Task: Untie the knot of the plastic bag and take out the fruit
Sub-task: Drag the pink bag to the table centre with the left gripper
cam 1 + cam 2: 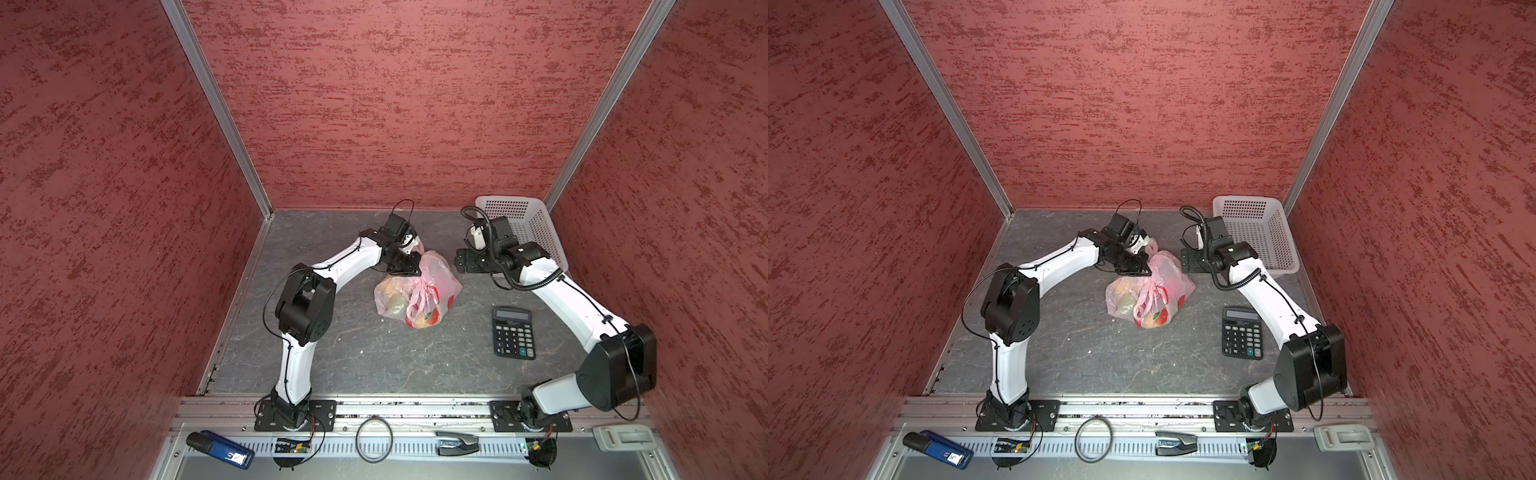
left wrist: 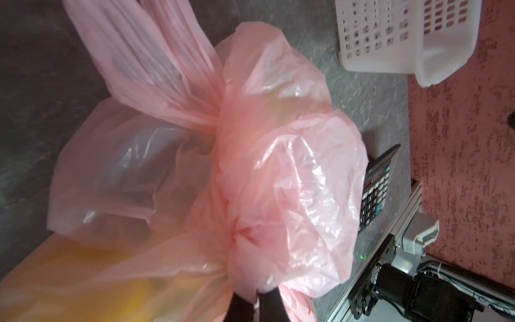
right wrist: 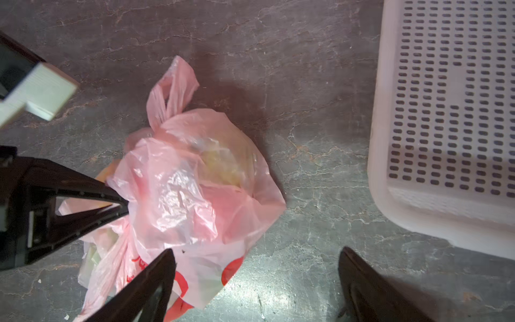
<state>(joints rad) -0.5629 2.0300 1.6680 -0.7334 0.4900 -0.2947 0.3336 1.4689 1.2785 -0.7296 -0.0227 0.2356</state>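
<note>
While pinching the plastic bag (image 1: pixel 440 278), left hand (image 3: pixel 126 206) clamped on its pink film, right hand (image 3: pixel 256 249) spread wide just beside, fruit (image 1: pixel 428 318) showing through.

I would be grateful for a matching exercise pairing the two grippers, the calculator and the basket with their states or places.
Things:
1 left gripper
2 right gripper
3 black desk calculator
4 white perforated plastic basket

States:
a in the far right corner
b open, holding nothing
c shut on the thin pale pink plastic bag
d flat on the table, right of the bag

Pairs: 1-c; 2-b; 3-d; 4-a
</note>
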